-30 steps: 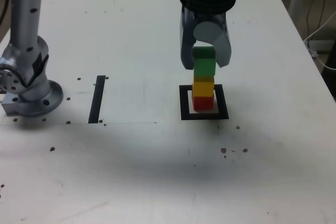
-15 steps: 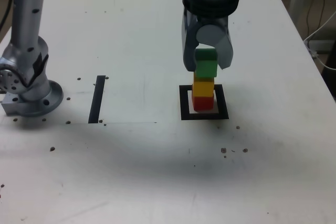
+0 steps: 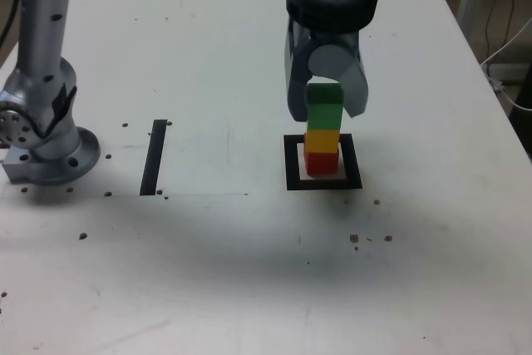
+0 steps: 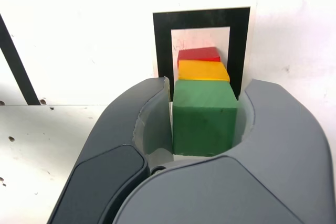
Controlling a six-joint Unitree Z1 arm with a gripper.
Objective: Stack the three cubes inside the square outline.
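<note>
Green cube (image 3: 324, 106) set atop yellow cube (image 3: 322, 139) and red cube (image 3: 321, 161), centre-right of the exterior frame.
Stack inside square outline (image 3: 293, 164); gripper (image 3: 326, 110) clasping green cube, release remaining.

- We saw a white table (image 3: 208, 56) dotted with small dark specks.
- A straight black strip (image 3: 155, 157) lay on it, toward the exterior view's left.
- White cables (image 3: 509, 49) hung past the table's right edge.
</note>
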